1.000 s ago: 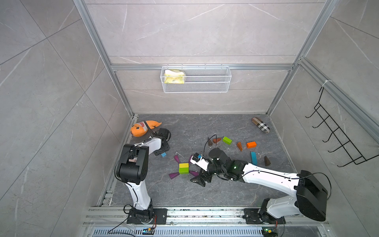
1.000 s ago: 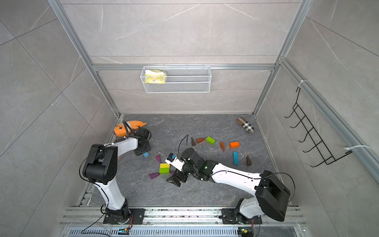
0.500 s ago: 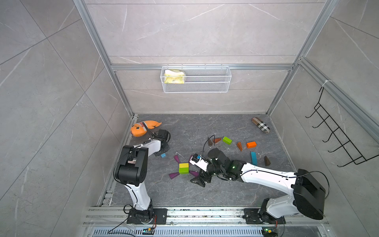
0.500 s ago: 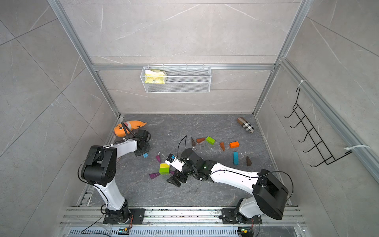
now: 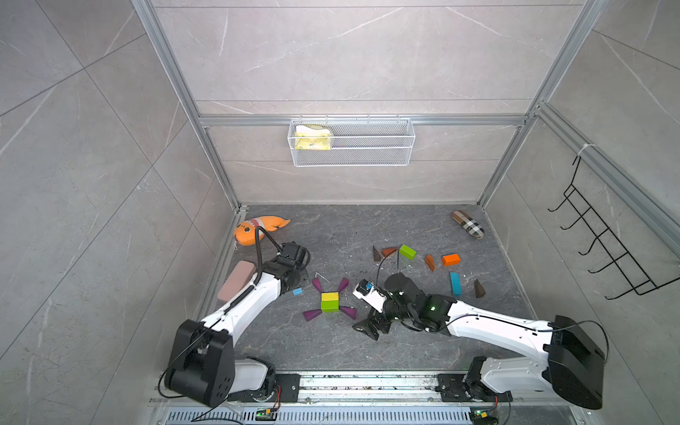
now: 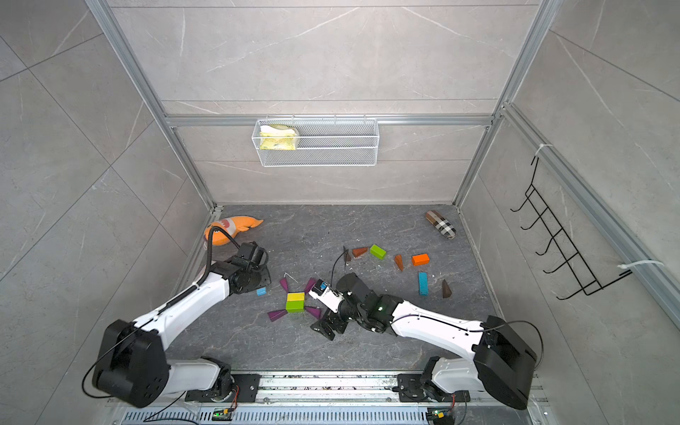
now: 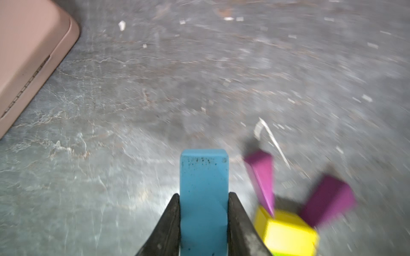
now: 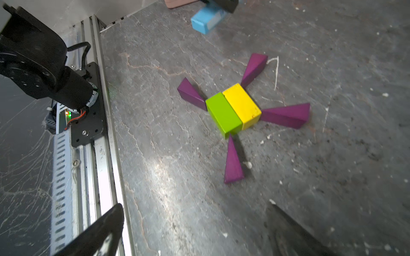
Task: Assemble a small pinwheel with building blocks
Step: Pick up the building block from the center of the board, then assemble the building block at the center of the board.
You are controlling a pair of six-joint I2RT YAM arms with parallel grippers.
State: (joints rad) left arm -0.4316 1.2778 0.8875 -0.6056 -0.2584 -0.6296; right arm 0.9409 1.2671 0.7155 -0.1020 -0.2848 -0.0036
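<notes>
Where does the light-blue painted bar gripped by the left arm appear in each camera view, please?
In a top view: the light-blue painted bar pokes out beside the left arm, left of the yellow painted block.
In a top view: same spot.
Left wrist: clamped between the black fingers.
Right wrist: beyond the yellow block, by the frame edge.
Shared landmark: that yellow block, ringed by purple triangular wedges.

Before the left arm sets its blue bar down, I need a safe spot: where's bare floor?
The blue bar should fit between the pinwheel blocks and the front rail, or on the back floor between the plush fish and the plaid case. Crowded: around the loose green brick and orange brick.
</notes>
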